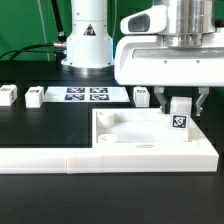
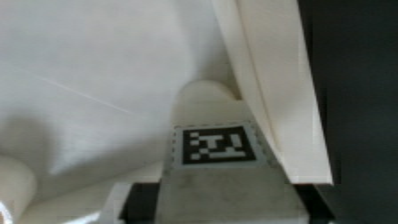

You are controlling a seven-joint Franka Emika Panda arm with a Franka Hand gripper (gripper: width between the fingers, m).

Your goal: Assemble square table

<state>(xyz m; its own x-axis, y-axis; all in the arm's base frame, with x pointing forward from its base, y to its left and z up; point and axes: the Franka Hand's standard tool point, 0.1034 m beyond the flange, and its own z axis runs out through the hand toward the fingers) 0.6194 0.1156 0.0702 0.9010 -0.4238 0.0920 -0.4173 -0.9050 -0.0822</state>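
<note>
Firstly, fingers: closed in on either flank of one leg, pinching it near its upper end. The gripper carried nothing else. Wrist view agreed: from the gripper the leg ran straight out between the pads, tagged face toward the camera.

Leg's long axis was vertical, in line with the fingers, pointing down at the tabletop. Its lower end lay directly below the fingers, inside the tabletop's raised rim, close to the near corner on the exterior view's right. In the wrist view that rim passed just beside the leg's tip, with the tabletop floor on the other side. Could not tell whether the tip touched the floor or hung just above it. Any socket beneath was hidden by the leg itself.

Judgement: step in hand was seating this leg at that corner. The coming move would turn on keeping the axis upright and going straight down beside the rim.

Outward: tabletop sat against the long low wall. A loose leg lay just beyond the tabletop's far edge. The marker board, another leg and a third leg lay well apart, toward the exterior view's left.
</note>
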